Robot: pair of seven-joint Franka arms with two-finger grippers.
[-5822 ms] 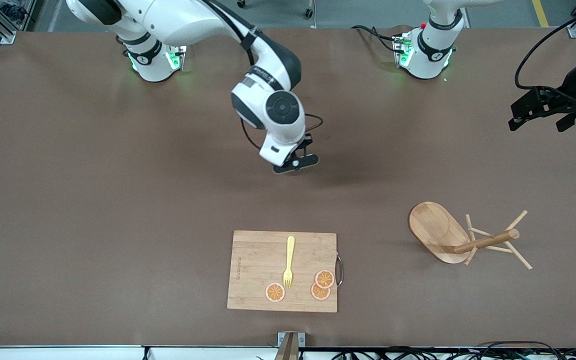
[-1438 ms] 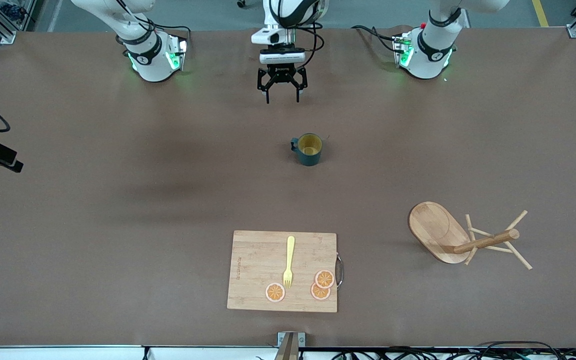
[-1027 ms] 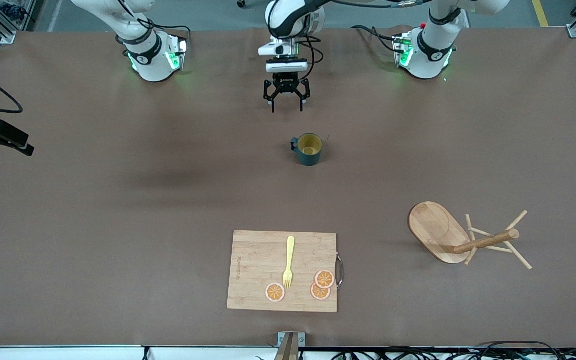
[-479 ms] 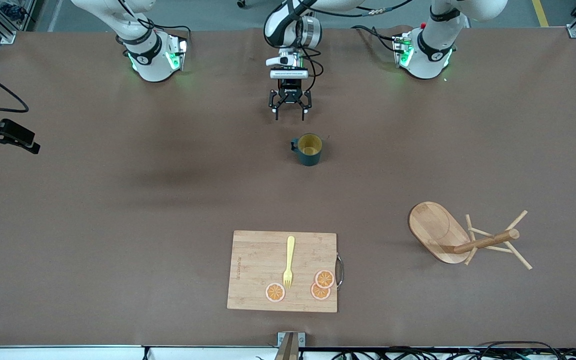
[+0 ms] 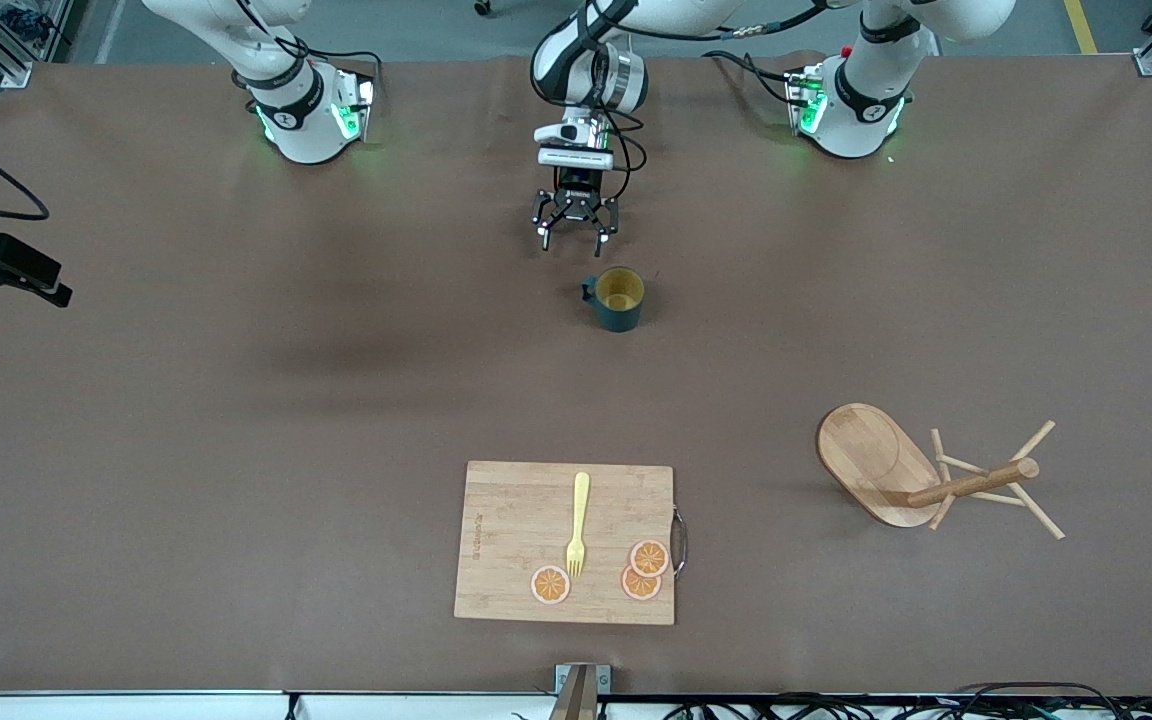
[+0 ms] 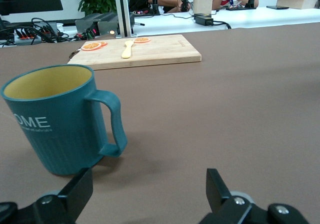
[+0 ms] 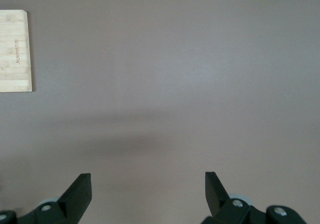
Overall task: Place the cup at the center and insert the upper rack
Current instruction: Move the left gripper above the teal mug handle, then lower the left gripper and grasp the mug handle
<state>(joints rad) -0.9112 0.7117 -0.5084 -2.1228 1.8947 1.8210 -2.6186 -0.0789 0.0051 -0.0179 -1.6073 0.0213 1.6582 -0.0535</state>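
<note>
step: my left gripper (image 5: 575, 231) reaches for the cup (image 5: 618, 299), fingers open and empty | cup: upright at table middle, farther from the camera than the board (image 5: 564, 541) | advice: come low, close on the handle | rack (image 5: 921, 478): lying tipped toward the left arm's end | right gripper (image 5: 11, 275): open, waits high at the right arm's end

We see two white arms with rounded shells and dark grey bands at the joints. Each base (image 5: 311, 115) glows green at its foot, and the left arm's base (image 5: 846, 105) carries a small red button near a cable. Black cables loop along the left arm's wrist above a white camera block. The left gripper (image 5: 576, 232) and the right gripper (image 5: 6, 275) are black, with angular black fingers (image 6: 75, 191) on silver screws.
</note>
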